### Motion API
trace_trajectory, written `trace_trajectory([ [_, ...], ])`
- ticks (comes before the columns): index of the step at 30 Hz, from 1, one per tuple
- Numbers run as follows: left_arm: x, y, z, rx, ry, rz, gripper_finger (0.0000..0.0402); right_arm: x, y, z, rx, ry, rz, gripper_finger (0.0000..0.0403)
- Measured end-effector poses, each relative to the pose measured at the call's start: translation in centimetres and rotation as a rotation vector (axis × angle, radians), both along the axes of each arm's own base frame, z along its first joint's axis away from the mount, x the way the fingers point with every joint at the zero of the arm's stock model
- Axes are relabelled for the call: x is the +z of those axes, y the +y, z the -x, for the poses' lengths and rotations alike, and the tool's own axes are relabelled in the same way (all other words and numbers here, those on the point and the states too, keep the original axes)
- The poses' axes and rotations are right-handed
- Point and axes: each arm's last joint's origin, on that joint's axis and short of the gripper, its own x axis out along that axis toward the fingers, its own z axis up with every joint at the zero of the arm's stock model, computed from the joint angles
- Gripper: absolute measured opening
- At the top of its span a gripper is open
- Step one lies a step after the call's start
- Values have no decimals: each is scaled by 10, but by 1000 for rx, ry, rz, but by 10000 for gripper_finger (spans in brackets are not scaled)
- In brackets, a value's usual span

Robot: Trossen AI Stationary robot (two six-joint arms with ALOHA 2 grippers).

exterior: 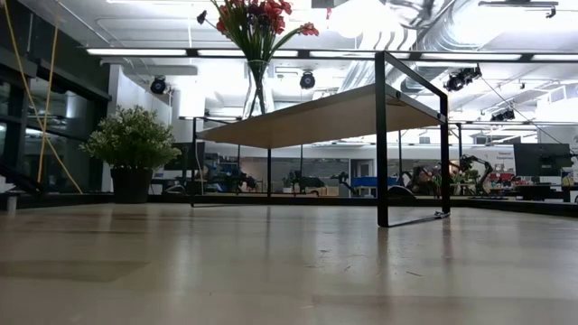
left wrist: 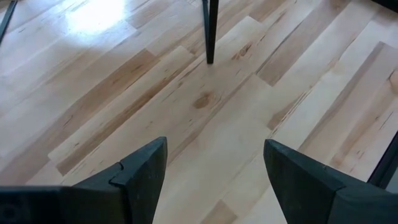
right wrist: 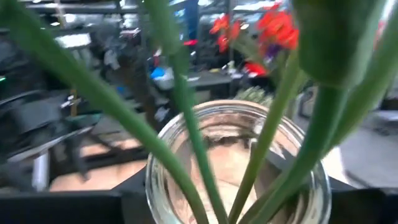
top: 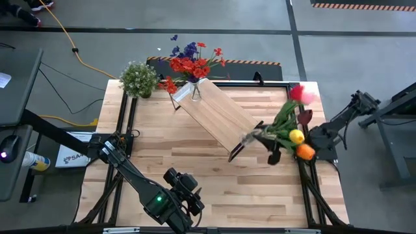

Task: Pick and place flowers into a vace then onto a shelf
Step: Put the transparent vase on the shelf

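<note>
A clear glass vase (right wrist: pixel 236 165) holding tulips (top: pixel 299 123) in pink, maroon, yellow and orange hangs above the table's right part, in front of the shelf's near end. My right gripper (top: pixel 270 148) is shut on it. The light-wood shelf (top: pixel 218 120) stands slantwise at mid-table on black legs. Another vase with red and purple flowers (top: pixel 193 68) stands on its far end (exterior: pixel 258 86). My left gripper (left wrist: pixel 214 180) hovers open over bare tabletop near the front edge (top: pixel 185 195), holding nothing. My right gripper holds the glass vase between its two fingers, one on either side of the wall just below the rim (right wrist: pixel 154 186). It comes in about level from the table's right side. The vase is lifted clear and tilted, with its mouth and the tulip stems (right wrist: pixel 186 124) turned toward the wrist.
A bushy green potted plant (top: pixel 138 79) stands at the table's far left corner. A black shelf leg (left wrist: pixel 210 37) stands on the table ahead of my left gripper. Bare boards lie in front of the shelf (exterior: pixel 289 262).
</note>
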Motion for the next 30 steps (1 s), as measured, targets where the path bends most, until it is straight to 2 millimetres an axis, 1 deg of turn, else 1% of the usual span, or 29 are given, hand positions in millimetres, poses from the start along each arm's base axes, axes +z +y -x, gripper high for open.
trace_trajectory([
  [4, 0, -1, -1, 0, -9, 8, 297, 7, -14, -5, -75, -43, 25, 160],
  [7, 0, -1, -1, 0, -15, 13, 297, 9, -25, -11, -87, -68, 16, 160],
  [13, 0, -1, -2, 0, -18, 16, 300, 5, -49, -22, -35, -100, -114, 160],
  [18, 0, -2, -3, 0, -31, 27, 297, -1, -66, -30, 2, -81, -208, 160],
  [20, 1, -3, -3, 0, -39, 34, 297, -4, -70, -34, 15, -54, -220, 160],
  [23, 1, -3, -4, 0, -41, 36, 299, 0, -74, -46, 16, 3, -224, 160],
  [30, 1, -4, -4, 0, -46, 41, 298, 21, -77, -85, -4, 184, -115, 161],
])
